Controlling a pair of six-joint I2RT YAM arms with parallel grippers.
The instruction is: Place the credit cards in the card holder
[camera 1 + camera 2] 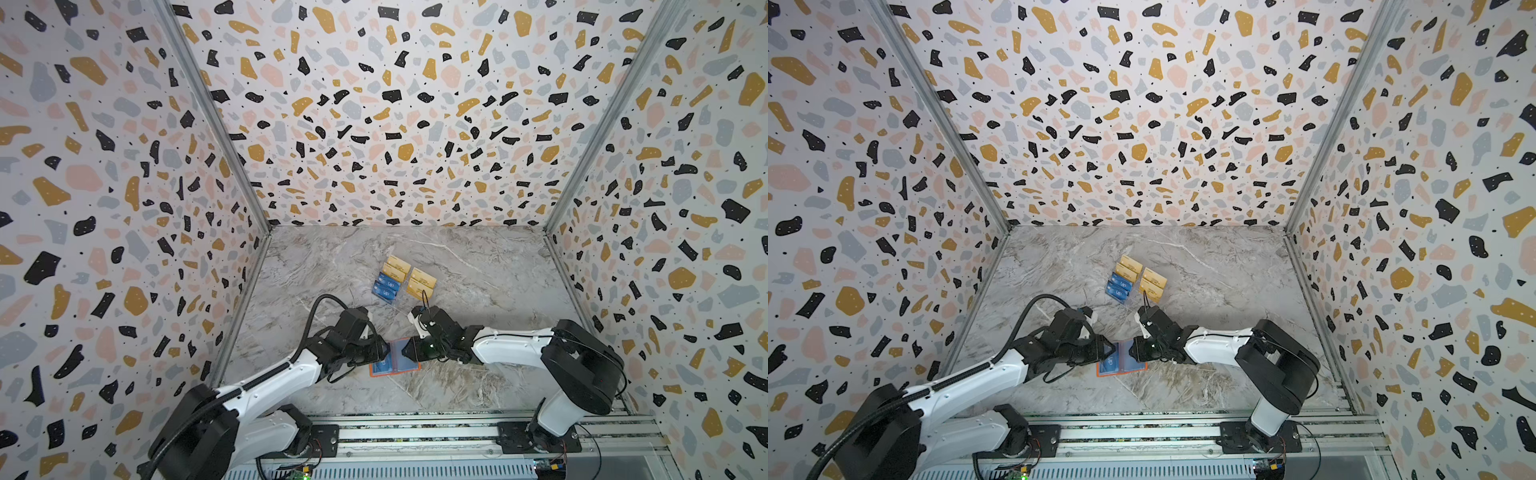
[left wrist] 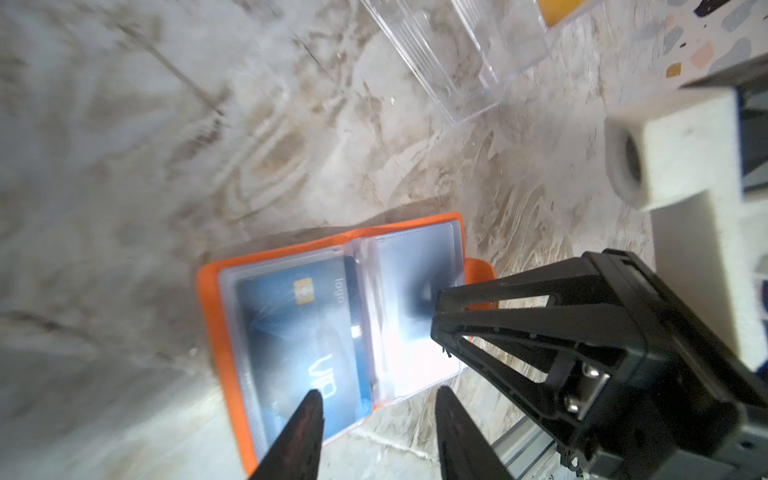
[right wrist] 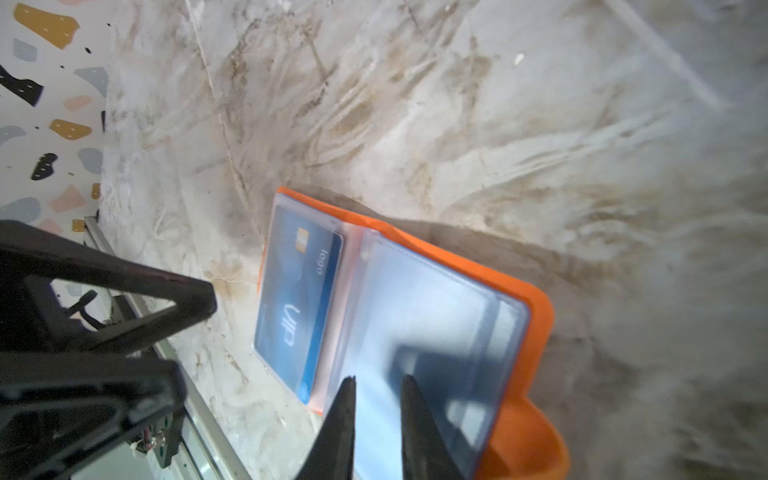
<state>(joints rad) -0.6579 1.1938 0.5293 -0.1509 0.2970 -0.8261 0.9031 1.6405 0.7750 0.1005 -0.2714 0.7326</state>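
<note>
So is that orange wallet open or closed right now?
Open. The card holder lies spread flat, both clear sleeve pages facing up, with a blue VIP card tucked in one.

Robotics lab test cell. 2 white-and-black arms, left arm (image 1: 270,372) and right arm (image 1: 511,343), are mounted on an aluminium rail (image 1: 415,434) behind the left hand (image 1: 387,350) and right hand (image 1: 405,351); terrazzo-print panels (image 1: 395,104) in metal framing (image 1: 218,124) wall the marble-patterned bench (image 1: 478,266) beyond and beside them.

Clear rack (image 2: 469,62) on marble tabletop (image 1: 478,270)
</note>
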